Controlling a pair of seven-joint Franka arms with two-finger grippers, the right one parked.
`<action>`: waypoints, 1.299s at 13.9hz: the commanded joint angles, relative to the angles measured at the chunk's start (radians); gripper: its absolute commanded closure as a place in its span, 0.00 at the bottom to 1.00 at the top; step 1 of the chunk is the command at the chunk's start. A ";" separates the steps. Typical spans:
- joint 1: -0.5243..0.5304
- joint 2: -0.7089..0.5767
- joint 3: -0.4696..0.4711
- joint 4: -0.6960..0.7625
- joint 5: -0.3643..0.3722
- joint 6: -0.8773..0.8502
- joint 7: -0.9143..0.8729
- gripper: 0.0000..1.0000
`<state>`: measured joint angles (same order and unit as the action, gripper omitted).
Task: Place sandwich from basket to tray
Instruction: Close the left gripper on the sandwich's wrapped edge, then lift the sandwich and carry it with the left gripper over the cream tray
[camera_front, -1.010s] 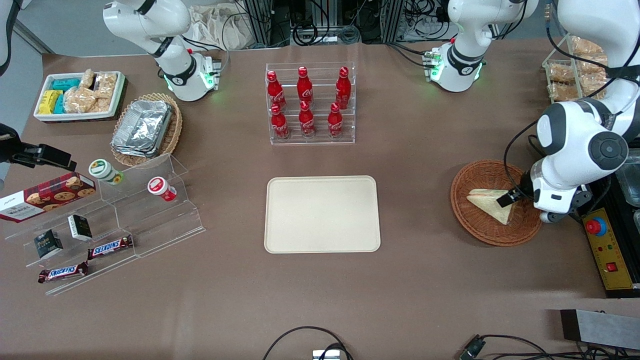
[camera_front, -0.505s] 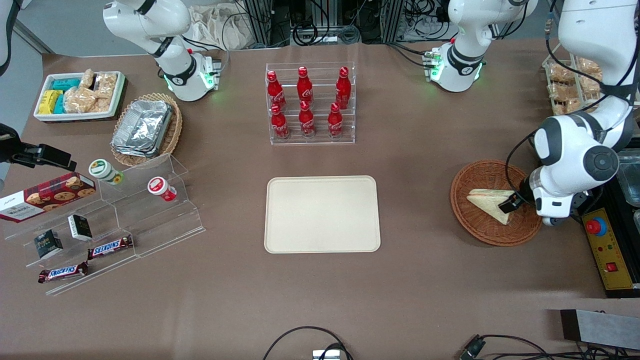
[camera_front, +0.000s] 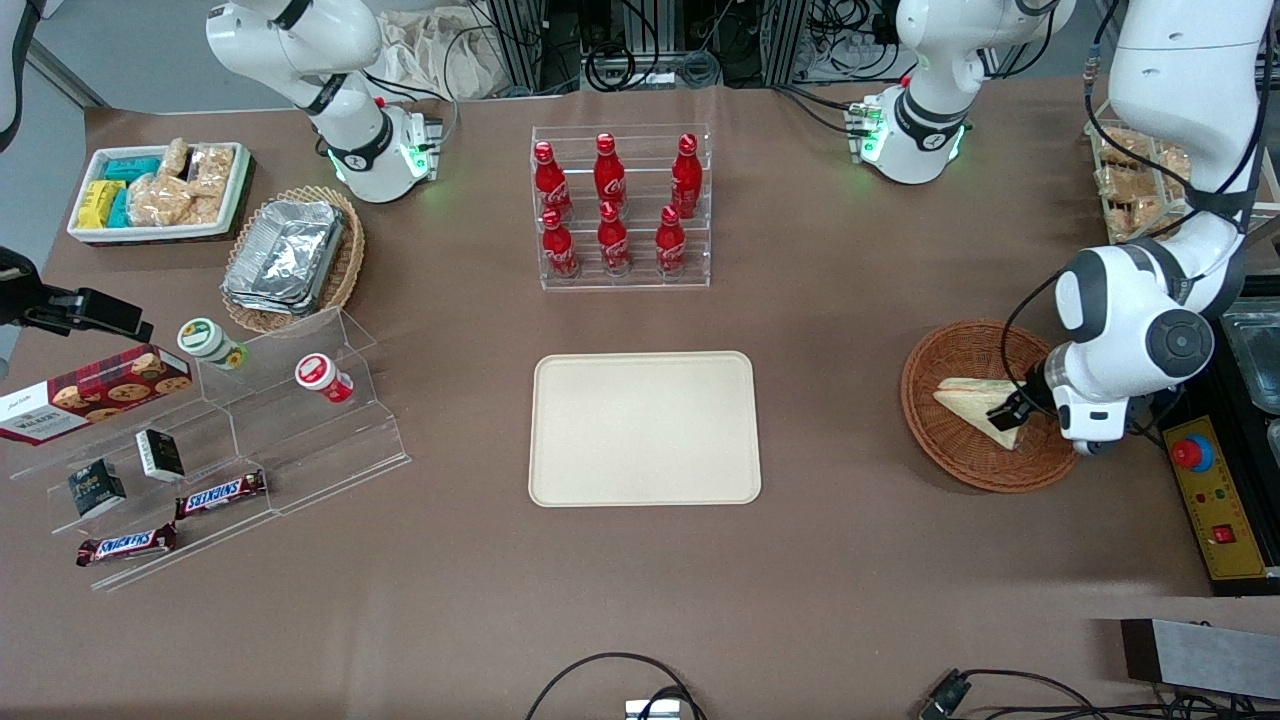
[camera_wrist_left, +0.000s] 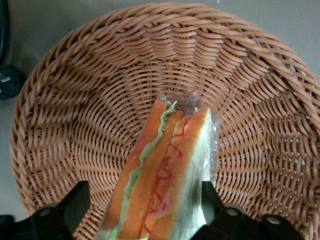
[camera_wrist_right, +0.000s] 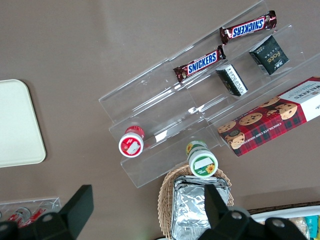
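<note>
The sandwich (camera_front: 972, 405), a wrapped triangular wedge, lies in the round reddish-brown wicker basket (camera_front: 950, 350) toward the working arm's end of the table. My left gripper (camera_front: 1010, 412) is down in the basket at the wedge's wide end. In the left wrist view the sandwich (camera_wrist_left: 170, 160) shows its orange filling and green lettuce against the basket (camera_wrist_left: 100, 100). The gripper (camera_wrist_left: 145, 195) is open, one black finger on each side of the sandwich. One finger (camera_wrist_left: 210, 197) is close against the wrap and the other stands a little apart. The beige tray (camera_front: 645, 370) sits mid-table with nothing on it.
A clear rack of red bottles (camera_front: 620, 210) stands farther from the front camera than the tray. A yellow control box with a red stop button (camera_front: 1205, 480) lies beside the basket. Toward the parked arm's end are an acrylic snack stand (camera_front: 300, 440), a foil-container basket (camera_front: 290, 255) and a white bin (camera_front: 160, 190).
The left arm's wrist has shifted a little nearer the front camera and closer in over the basket, bringing the open fingers down around the sandwich's wide end. The sandwich has not moved.
</note>
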<state>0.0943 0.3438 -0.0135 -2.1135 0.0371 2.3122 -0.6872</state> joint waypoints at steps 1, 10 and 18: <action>0.004 0.018 -0.006 0.039 0.000 -0.005 -0.038 0.92; -0.047 0.044 -0.016 0.369 0.032 -0.348 -0.011 1.00; -0.261 0.061 -0.071 0.670 0.038 -0.587 0.245 1.00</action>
<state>-0.1177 0.3617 -0.0600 -1.5136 0.0714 1.7592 -0.5116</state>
